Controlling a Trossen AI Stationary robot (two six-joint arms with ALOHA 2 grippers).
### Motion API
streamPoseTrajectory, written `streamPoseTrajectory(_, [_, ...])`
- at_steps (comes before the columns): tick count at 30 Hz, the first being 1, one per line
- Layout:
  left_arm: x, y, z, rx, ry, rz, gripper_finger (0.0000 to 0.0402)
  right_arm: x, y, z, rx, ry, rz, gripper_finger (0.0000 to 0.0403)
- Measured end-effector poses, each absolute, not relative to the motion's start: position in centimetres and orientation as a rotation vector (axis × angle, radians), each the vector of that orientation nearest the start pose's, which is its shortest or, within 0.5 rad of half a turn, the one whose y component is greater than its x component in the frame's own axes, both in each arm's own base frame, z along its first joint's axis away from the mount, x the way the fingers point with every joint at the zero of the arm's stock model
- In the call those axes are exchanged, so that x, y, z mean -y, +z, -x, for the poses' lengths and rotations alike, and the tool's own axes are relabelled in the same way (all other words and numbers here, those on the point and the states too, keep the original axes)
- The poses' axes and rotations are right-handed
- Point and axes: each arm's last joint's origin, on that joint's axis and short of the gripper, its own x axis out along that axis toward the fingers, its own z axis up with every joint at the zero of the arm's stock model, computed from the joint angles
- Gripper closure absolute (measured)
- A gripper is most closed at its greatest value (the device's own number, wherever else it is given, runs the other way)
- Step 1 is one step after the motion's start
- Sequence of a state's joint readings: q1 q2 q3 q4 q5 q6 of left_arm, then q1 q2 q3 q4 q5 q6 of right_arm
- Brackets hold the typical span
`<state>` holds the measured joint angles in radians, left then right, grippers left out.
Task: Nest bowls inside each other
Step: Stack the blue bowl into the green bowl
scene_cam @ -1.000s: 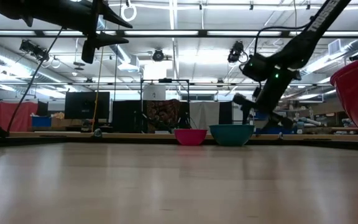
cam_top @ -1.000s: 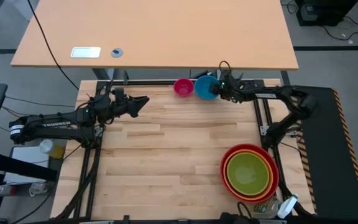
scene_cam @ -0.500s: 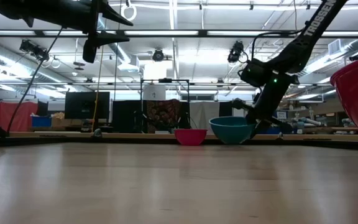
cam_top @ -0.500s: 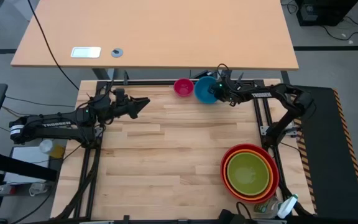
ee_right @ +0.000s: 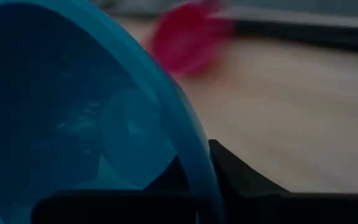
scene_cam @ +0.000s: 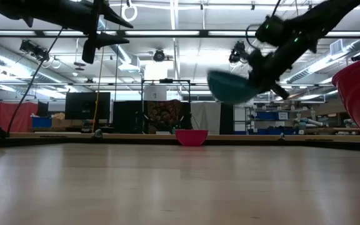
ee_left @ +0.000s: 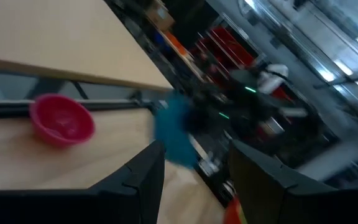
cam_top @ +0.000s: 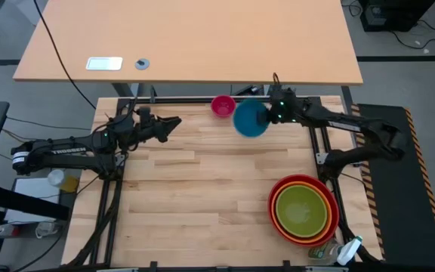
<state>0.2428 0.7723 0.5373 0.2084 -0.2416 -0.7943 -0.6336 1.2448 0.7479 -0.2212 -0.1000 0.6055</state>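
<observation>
My right gripper (cam_top: 269, 115) is shut on the blue bowl (cam_top: 250, 119), which hangs tilted in the air (scene_cam: 230, 87) over the table's far right. The small pink bowl (cam_top: 222, 106) rests on its base on the table just to the left of it (scene_cam: 192, 137). At the near right, the lime green bowl (cam_top: 302, 211) sits inside the orange one, and both sit inside the red bowl (cam_top: 278, 193). My left gripper (cam_top: 176, 122) waits open above the far left, pointing level toward the pink bowl (ee_left: 61, 119). My right gripper has the blue bowl by its rim (ee_right: 199, 163) on the side toward the table's right. One finger (ee_right: 169, 177) is inside the bowl and one (ee_right: 241, 174) outside. The fingers slant down from the right. The bowl is lifted clear and tipped, its opening partly sideways.
A black frame rail (cam_top: 202, 100) runs along the table's far edge, with a light wooden desk (cam_top: 187, 38) behind it. A bottle (cam_top: 346, 253) lies near the front right corner. Bare wood (cam_top: 195, 189) fills the table's middle.
My right gripper has shut on the blue bowl's rim, risen and come a little toward the near edge, rolling as it went. The blue bowl, which stood beside the pink one, is now lifted clear and tipped. The pink bowl stayed put.
</observation>
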Motion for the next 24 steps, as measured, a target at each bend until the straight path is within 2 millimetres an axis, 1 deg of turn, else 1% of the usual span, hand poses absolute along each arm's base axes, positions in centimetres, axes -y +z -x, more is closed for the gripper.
streamPoseTrajectory(2, [-5.1,28.6,-17.3,0.175,0.500,0.776,0.0223,12.9,23.8,-20.2,-0.547,-0.493,-0.793,0.0372])
streamPoseTrajectory(4, [-5.1,28.4,-17.5,0.169,0.507,0.778,0.0223,11.1,24.7,-19.4,-0.615,-0.363,-0.795,0.0370])
streamPoseTrajectory(7, [-5.2,28.1,-17.9,0.149,0.513,0.779,0.0223,8.3,26.0,-17.6,-0.849,-0.336,-0.795,0.0372])
streamPoseTrajectory(10, [-5.1,27.5,-18.5,0.114,0.520,0.780,0.0223,5.8,27.7,-15.9,-1.080,-0.322,-0.713,0.0373])
streamPoseTrajectory(12, [-5.0,27.1,-19.1,0.092,0.525,0.778,0.0223,4.3,29.0,-15.2,-1.161,-0.260,-0.666,0.0372])
streamPoseTrajectory(15, [-4.9,26.6,-20.0,0.038,0.534,0.775,0.0223,2.0,30.4,-14.5,-1.253,-0.101,-0.619,0.0371])
streamPoseTrajectory(17, [-4.9,26.8,-20.9,0.019,0.530,0.762,0.0223,0.4,30.6,-14.1,-1.324,-0.010,-0.568,0.0370])
streamPoseTrajectory(19, [-4.9,27.0,-21.7,-0.001,0.524,0.720,0.0223,-0.9,30.3,-13.7,-1.404,0.048,-0.508,0.0370])
streamPoseTrajectory(21, [-4.9,27.3,-22.6,-0.018,0.535,0.671,0.0223,-2.0,29.9,-13.9,-1.435,0.064,-0.441,0.0370])
streamPoseTrajectory(24, [-5.0,27.4,-23.8,-0.029,0.586,0.627,0.0223,-3.6,28.9,-14.6,-1.470,0.067,-0.365,0.0369])
